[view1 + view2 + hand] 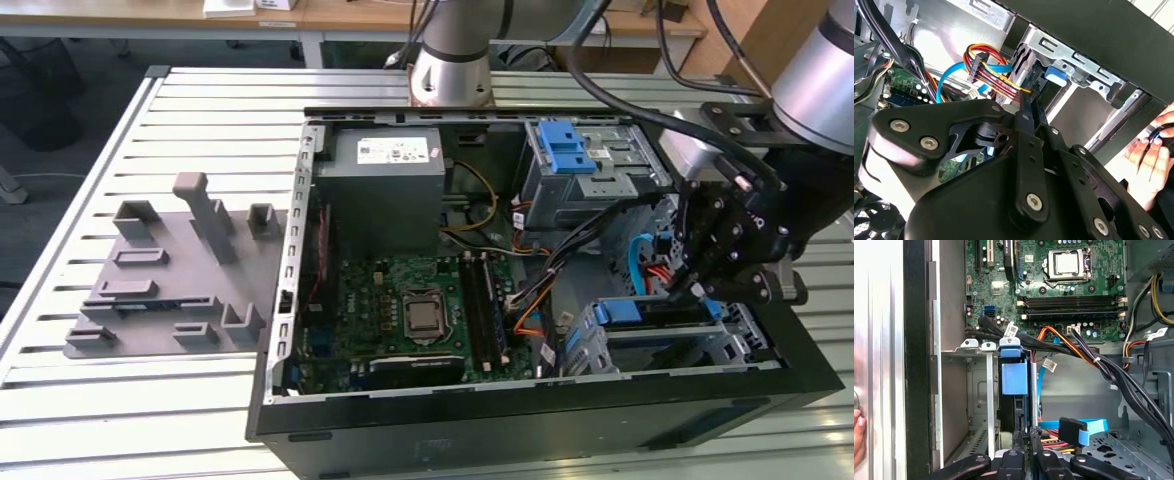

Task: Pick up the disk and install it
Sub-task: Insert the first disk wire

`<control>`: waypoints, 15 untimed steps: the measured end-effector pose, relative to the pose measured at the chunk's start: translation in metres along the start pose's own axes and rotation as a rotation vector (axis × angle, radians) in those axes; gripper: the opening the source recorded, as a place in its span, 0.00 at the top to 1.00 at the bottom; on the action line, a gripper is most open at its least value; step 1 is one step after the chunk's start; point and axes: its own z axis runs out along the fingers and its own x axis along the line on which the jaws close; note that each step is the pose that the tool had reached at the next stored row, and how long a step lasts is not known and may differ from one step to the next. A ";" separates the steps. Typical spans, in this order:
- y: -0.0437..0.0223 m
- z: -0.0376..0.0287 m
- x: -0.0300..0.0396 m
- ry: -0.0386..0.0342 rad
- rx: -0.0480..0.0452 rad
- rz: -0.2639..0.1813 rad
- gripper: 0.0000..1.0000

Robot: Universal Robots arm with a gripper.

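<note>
Gripper (697, 290) sits at the lower drive cage (979, 390). Disk (1014, 390) stands on edge in the bay, long axis running straight away from the jaws. Jaws look pinched narrow at its near edge; contact unclear.

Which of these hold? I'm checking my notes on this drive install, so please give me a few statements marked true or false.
1. The computer case lies open with its motherboard showing. True.
2. The gripper hangs above the middle of the motherboard. False: it is at the drive cage, on the exterior view's right side of the case.
3. The disk lies flat outside the case. False: it stands on edge in the drive cage, close to the gripper.
4. A person's hand shows beside the case in the second wrist view. True.
</note>
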 end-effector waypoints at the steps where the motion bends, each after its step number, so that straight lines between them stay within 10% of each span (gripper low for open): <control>1: -0.0003 0.0002 0.0000 0.0001 -0.0008 0.000 0.84; 15: -0.0016 -0.0014 0.0000 -0.0002 -0.0037 0.000 0.84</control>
